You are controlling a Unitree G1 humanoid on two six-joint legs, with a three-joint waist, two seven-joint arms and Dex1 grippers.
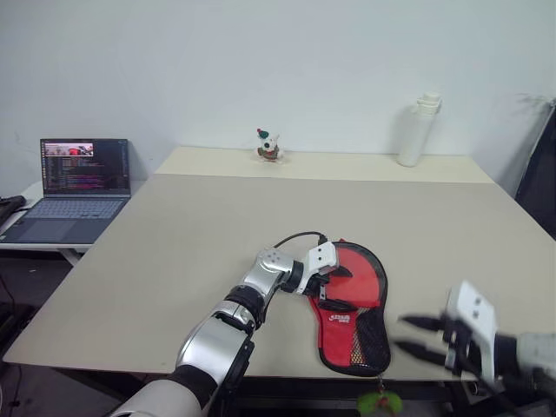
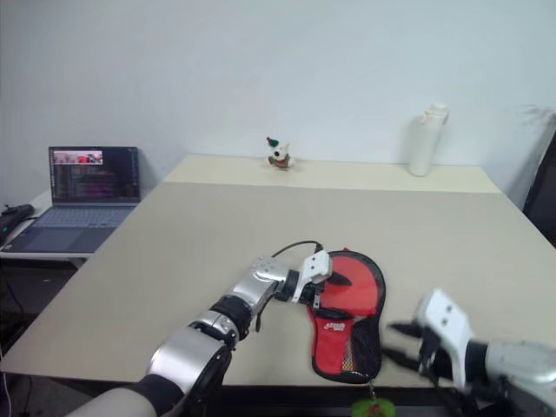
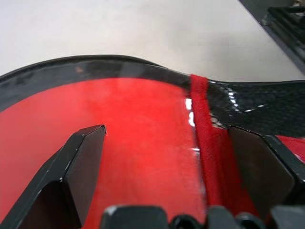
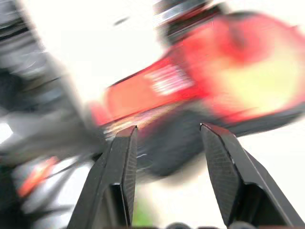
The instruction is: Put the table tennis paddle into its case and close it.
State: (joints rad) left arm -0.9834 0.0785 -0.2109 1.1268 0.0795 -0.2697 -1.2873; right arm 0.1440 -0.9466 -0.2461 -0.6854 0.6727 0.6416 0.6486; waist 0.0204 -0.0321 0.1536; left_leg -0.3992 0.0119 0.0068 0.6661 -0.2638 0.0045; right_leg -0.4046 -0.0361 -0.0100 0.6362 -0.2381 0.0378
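The case point(image 1: 350, 306) lies red side up in the lower centre of the head view, on the near part of the table point(image 1: 174, 234), its narrow end toward the bottom edge. A white logo and a black mesh pocket mark that narrow end, and a green charm point(image 1: 380, 402) hangs below the table edge beside it. The paddle cannot be told apart from the case; judging by the full, rounded outline of the pouch, it is probably already inside, though no handle or rubber face can be made out for certain.

The left gripper point(image 1: 337, 280) rests over the wide part of the case, fingers spread wide and grasping nothing; the left wrist view places both fingers just above glossy red surface and a red seam. The right gripper point(image 1: 415, 337), at the lower right of the frame, stands clear of the case with its jaws parted and empty.

Insertion appears done or nearly so. Whether the zip is closed cannot be told; closing is judged the remaining step.
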